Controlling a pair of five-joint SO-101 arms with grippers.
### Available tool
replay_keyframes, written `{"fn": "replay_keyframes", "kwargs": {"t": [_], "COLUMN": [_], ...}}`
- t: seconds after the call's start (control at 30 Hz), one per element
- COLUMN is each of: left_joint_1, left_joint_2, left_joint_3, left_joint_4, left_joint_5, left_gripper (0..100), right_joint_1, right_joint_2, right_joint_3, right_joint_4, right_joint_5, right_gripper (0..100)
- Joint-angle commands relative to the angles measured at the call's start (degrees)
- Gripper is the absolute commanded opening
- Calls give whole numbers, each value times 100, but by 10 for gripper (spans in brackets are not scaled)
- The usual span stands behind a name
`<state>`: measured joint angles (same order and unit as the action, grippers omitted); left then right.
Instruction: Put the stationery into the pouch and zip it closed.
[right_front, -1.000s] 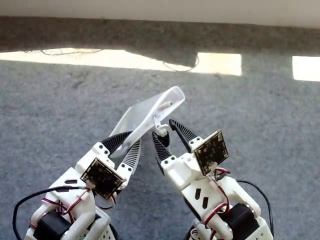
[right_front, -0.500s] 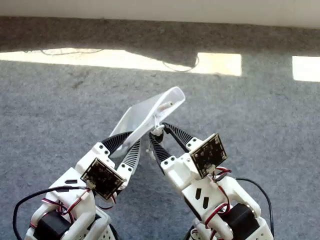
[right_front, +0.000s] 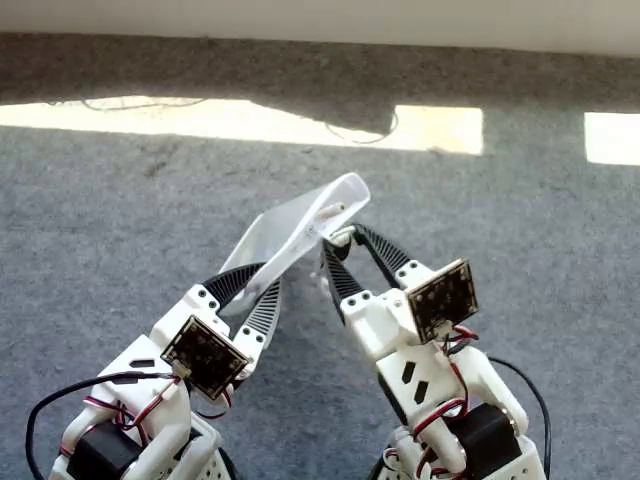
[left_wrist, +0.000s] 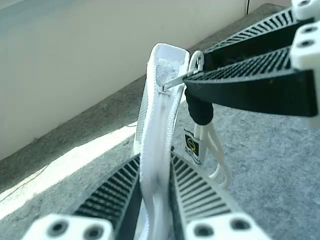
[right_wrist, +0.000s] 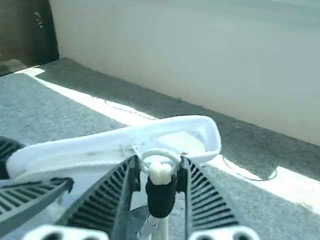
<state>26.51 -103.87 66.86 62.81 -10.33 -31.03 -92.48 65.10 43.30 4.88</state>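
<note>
The white pouch (right_front: 290, 232) hangs in the air above the grey desk (right_front: 530, 270), tilted, its lower end clamped edge-on in the left gripper (right_front: 262, 281). At its upper end, the right gripper (right_front: 340, 245) is closed on the zipper pull (right_wrist: 159, 159).

- What lies inside the pouch (right_front: 290, 232) is hidden from me by its white walls.
- The 2 fingers of my left gripper (right_front: 270, 276) clamp the pouch's near end and cover it.
- The zip pull (right_wrist: 160, 172) is pinched in my right gripper (right_front: 342, 238), and its cord runs off the picture's edge.
- The print on the label (left_wrist: 191, 146) is too small to read.
- In the high view, my 2 arms are cut off at the bottom edge.
</note>
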Motion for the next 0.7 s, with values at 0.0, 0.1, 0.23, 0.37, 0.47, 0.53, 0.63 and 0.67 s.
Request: {"fn": "replay_keyframes", "kwargs": {"t": [0.0, 0.1, 0.23, 0.37, 0.47, 0.53, 0.63, 0.67], "left_joint_1": [-101, -110, -110, -119, -119, -119, -119, -119], "left_joint_2": [-66, -66, -66, -66, -66, -66, -66, -66], "left_joint_3": [-92, -119, -119, -119, -119, -119, -119, -119], "left_joint_4": [97, 167, 176, 176, 176, 185, 237, 246], "left_joint_5": [18, 18, 18, 18, 18, 18, 18, 18], "left_gripper": [5, 5, 5, 5, 5, 5, 5, 5], "right_joint_1": [277, 400, 690, 831, 840, 840, 1059, 1147], "right_joint_2": [22, 22, 31, 31, 48, 242, 822, 1042], "right_joint_3": [-48, -48, -31, 48, 189, 268, 286, 286], "right_joint_4": [-215, -224, -462, -488, -708, -857, -1068, -1121], "right_joint_5": [35, 35, 35, 35, 70, 70, 62, 44], "right_gripper": [34, 34, 33, 33, 33, 33, 33, 33]}}
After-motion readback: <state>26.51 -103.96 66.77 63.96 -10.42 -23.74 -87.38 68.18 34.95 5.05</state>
